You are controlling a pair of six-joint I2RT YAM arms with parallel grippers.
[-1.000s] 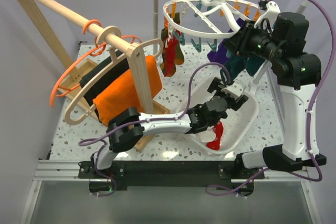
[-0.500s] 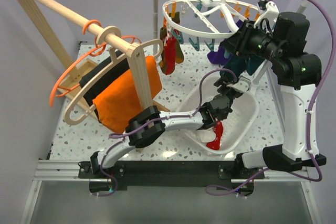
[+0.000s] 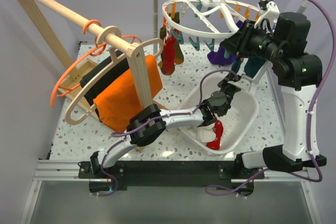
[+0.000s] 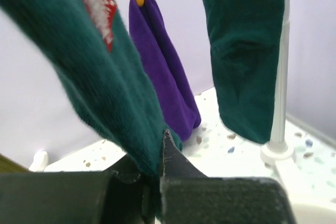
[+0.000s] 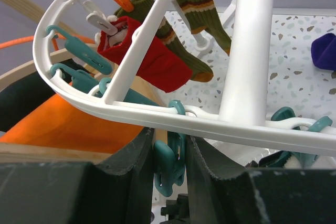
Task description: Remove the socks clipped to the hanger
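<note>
The white oval hanger (image 3: 185,28) hangs from a rail at the back. In the left wrist view my left gripper (image 4: 157,174) is shut on the lower end of a dark green sock (image 4: 105,82) that slants down from the upper left. A purple sock (image 4: 163,72) and another dark green sock (image 4: 244,51) hang behind it. My right gripper (image 5: 169,169) is shut on a teal clip (image 5: 170,174) under the hanger's rim (image 5: 157,114). A red sock (image 5: 144,56) and a brown-striped sock (image 5: 197,3) stay clipped further along. From above, the left gripper (image 3: 234,78) reaches up under the right gripper (image 3: 228,45).
A white basin (image 3: 251,115) below the hanger holds a red sock (image 3: 215,136). A wooden rod (image 3: 58,9) at left carries a wooden coat hanger (image 3: 137,72) with orange cloth (image 3: 123,95) and thin orange hangers (image 3: 93,24). A white pole (image 4: 281,77) stands at right.
My left arm has stretched up from the basin to the hanging dark green sock and its jaws have shut on it. The right gripper has stayed at the hanger's rim.
</note>
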